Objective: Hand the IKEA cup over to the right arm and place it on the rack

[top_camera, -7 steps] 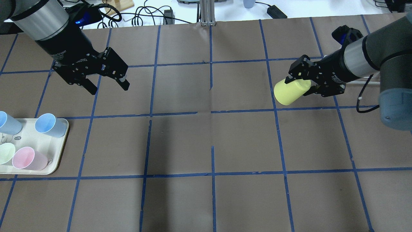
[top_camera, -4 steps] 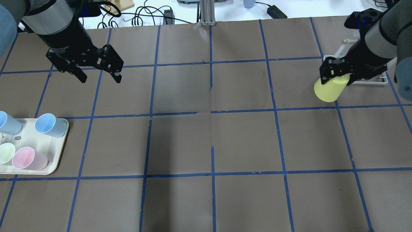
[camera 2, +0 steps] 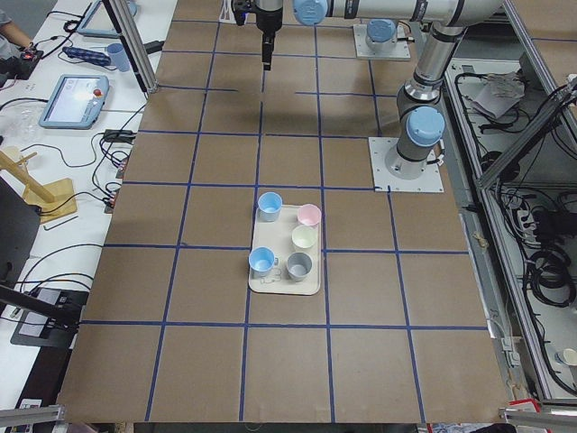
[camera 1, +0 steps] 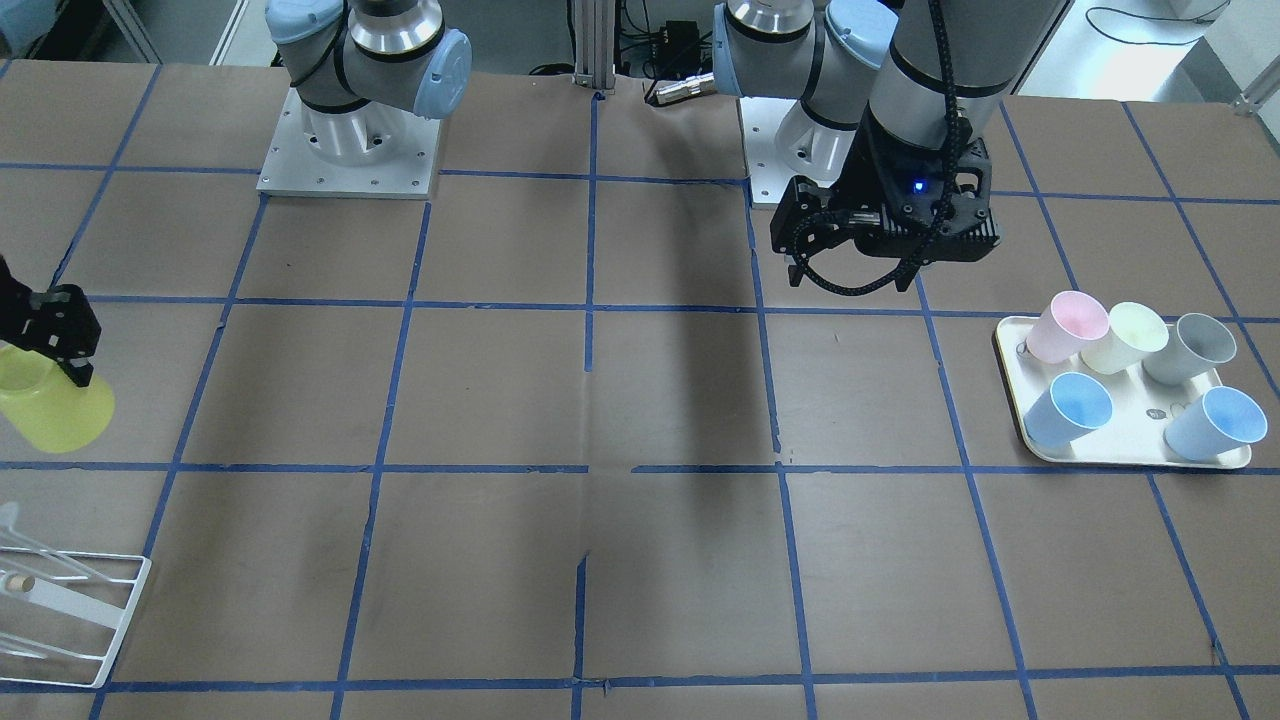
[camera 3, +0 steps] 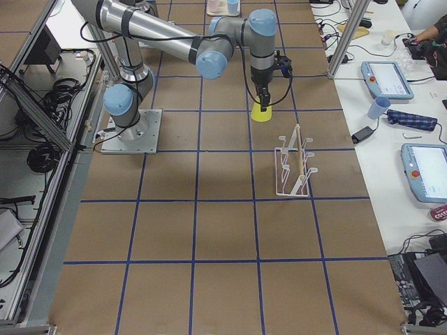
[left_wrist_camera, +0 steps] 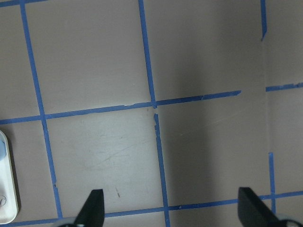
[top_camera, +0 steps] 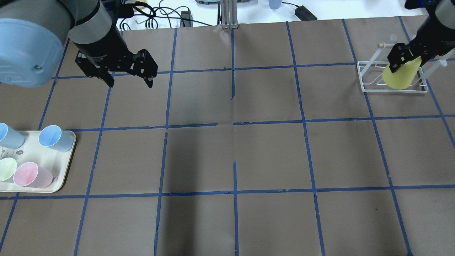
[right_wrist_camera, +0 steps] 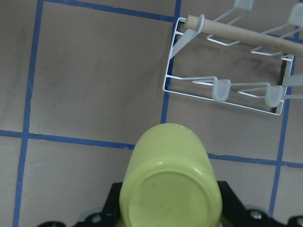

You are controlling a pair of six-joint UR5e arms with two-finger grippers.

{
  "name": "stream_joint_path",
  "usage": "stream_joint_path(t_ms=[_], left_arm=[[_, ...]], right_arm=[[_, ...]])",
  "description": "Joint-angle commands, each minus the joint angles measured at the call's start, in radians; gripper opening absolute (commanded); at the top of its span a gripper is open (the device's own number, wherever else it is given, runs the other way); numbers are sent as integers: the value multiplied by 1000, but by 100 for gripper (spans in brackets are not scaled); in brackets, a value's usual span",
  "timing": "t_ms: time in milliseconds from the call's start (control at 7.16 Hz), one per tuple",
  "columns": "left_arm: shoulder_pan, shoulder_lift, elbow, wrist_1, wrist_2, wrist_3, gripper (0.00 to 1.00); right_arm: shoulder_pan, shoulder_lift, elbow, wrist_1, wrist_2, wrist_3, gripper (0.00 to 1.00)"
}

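The bright yellow IKEA cup [top_camera: 400, 77] hangs mouth down in my right gripper [top_camera: 403, 61], which is shut on it near its base. The overhead view shows it in line with the white wire rack [top_camera: 366, 87]. The front view shows the cup [camera 1: 55, 412] in the air, short of the rack [camera 1: 120, 610], not touching it. In the right wrist view the cup's base [right_wrist_camera: 169, 196] is near and the rack [right_wrist_camera: 222, 87] with its wooden peg [right_wrist_camera: 236, 30] lies ahead. My left gripper [top_camera: 130, 82] is open and empty at the far left; its fingertips [left_wrist_camera: 93, 208] frame bare table.
A cream tray [top_camera: 68, 156] at the left edge holds several cups: blue [top_camera: 53, 138], pink [top_camera: 30, 175], pale green [top_camera: 7, 169] and, in the front view, grey [camera 1: 1190, 348]. Cables and boxes lie beyond the table's far edge [top_camera: 160, 16].
My right arm has carried the yellow cup right and farther away, from mid-table to the rack. My left gripper, still open, has shifted right and away.
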Motion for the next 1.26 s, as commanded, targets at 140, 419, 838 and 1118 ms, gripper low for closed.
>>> stream_joint_path(t_ms=[140, 419, 838, 1118], left_arm=[[8, 10, -1, -4, 6, -11, 100], [7, 12, -5, 0, 4, -17, 100], [8, 13, -7, 0, 4, -17, 100], [8, 12, -7, 2, 2, -17, 100]], right_arm=[[-47, 95, -53, -44, 40, -42, 60], [-49, 141, -87, -46, 41, -49, 60], [-49, 187, -113, -64, 41, -51, 60], [-49, 201, -115, -74, 52, -48, 60]])
